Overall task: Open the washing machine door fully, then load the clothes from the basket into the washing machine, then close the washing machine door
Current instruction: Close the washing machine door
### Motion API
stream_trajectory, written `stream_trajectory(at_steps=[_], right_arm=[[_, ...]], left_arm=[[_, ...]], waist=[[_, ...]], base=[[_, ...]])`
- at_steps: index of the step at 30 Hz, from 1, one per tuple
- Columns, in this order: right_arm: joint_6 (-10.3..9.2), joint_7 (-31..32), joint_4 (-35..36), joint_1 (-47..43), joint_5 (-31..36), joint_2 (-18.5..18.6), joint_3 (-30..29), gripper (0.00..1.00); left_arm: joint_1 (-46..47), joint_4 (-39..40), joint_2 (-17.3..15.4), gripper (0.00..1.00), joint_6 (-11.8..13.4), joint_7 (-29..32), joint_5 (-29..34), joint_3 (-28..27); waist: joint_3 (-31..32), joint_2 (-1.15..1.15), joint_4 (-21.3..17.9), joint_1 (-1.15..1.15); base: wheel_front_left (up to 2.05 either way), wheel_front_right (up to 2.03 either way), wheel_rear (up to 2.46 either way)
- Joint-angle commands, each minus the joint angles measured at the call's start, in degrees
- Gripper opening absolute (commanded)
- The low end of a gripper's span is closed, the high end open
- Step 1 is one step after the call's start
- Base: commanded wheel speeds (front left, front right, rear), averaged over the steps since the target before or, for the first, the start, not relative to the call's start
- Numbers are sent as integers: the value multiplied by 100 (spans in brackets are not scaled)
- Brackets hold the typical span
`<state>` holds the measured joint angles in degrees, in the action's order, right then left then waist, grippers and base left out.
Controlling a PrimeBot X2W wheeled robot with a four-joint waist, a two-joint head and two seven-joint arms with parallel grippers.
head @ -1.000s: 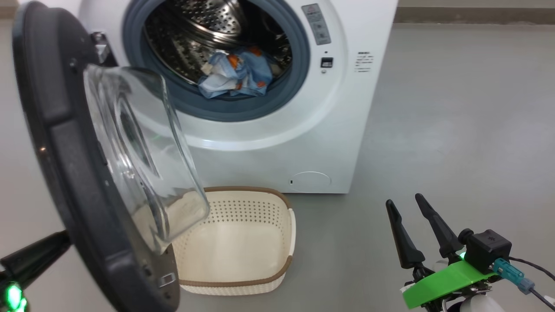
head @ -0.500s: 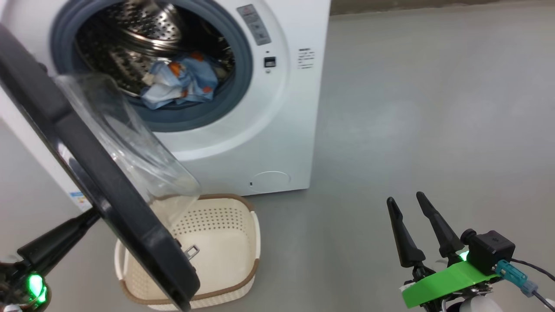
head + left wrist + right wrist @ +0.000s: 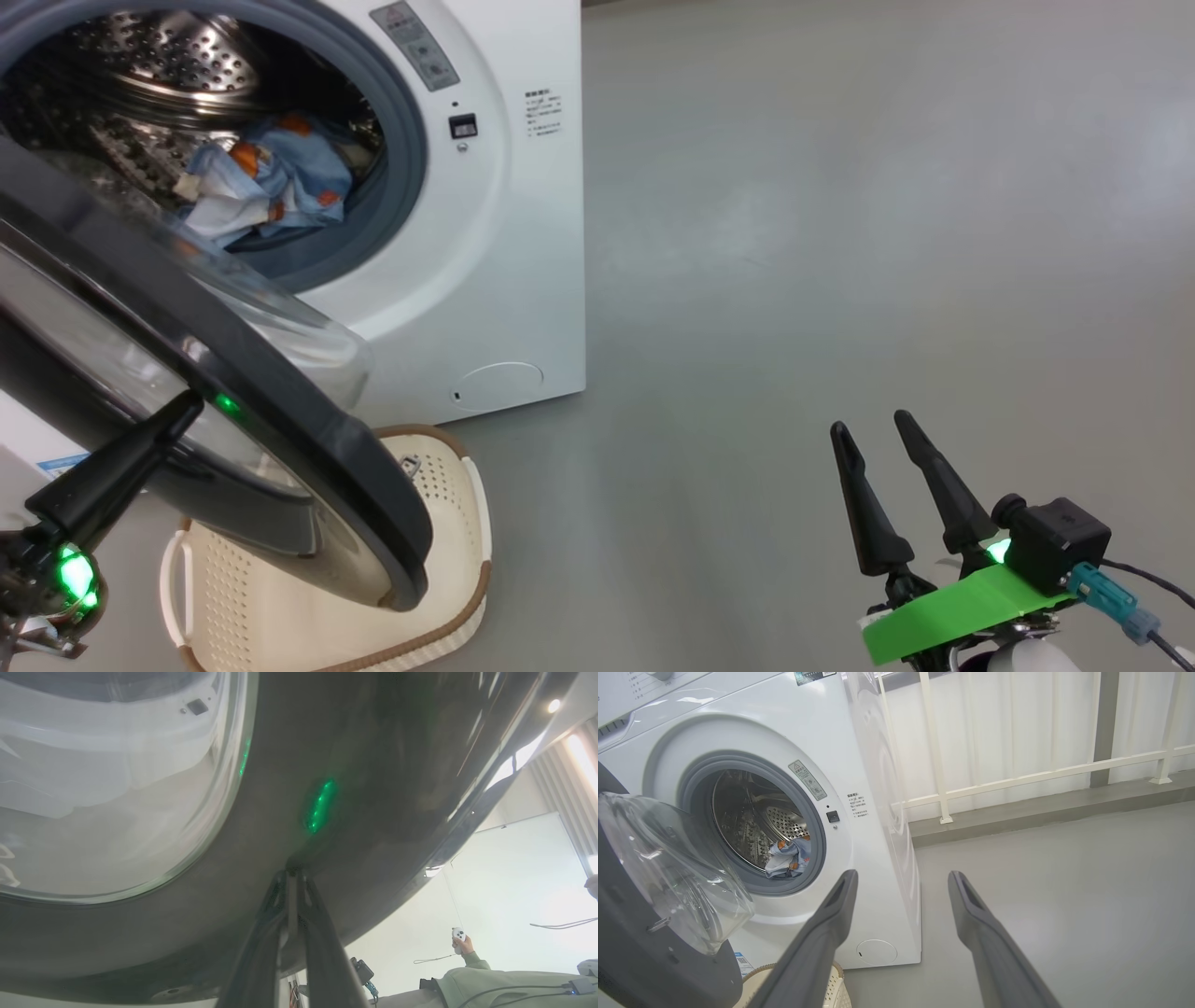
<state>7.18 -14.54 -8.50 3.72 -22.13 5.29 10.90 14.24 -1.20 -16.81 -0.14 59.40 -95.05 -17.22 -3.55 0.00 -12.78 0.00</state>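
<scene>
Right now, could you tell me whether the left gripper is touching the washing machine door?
Touching. In the left wrist view, the left gripper, shut, presses its tips on the black rim of the washing machine door with no gap.

At the top left, a big white washing machine [image 3: 523, 233]. Inside its shiny drum [image 3: 159, 56] full of little holes, the clothes [image 3: 266, 182], blue with orange bits, in a soft heap near the front. Across the left side, the washing machine door [image 3: 280, 411], swung part way out and tilted, with a black rim and a see-through bowl. At the lower left, the left gripper [image 3: 187, 406], fingers pressed together, tip right against the outer side of the door. Under the door, on the grey floor [image 3: 840, 233], the basket [image 3: 446, 509], cream with a brown rim, partly hidden. At the lower right, the right gripper [image 3: 868, 425], fingers spread apart, above the floor, well away from the machine.
</scene>
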Motion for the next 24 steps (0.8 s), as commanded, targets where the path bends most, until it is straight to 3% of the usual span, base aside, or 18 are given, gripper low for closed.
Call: stream_trajectory(at_steps=[1, 18, 23, 24], right_arm=[[31, -46, 163, -7, 25, -15, 103, 100], [31, -46, 120, 31, 80, -71, 49, 100], [31, -46, 117, 32, 96, -62, 21, 100], [31, -46, 123, 25, 97, -57, 7, 100]], left_arm=[[305, 164, -153, 0, -59, -32, 20, -211], [268, 112, -143, 0, -244, -20, 122, -181], [57, 159, -270, 0, -401, -168, 438, -261], [5, 169, -294, 20, -450, -204, 515, -275]], waist=[[-57, 0, -68, 0], [-49, 0, 290, 0], [-36, 0, 420, 0], [-37, 0, 453, 0]], base=[[0, 0, 0], [0, 0, 0], [0, 0, 0], [0, 0, 0]])
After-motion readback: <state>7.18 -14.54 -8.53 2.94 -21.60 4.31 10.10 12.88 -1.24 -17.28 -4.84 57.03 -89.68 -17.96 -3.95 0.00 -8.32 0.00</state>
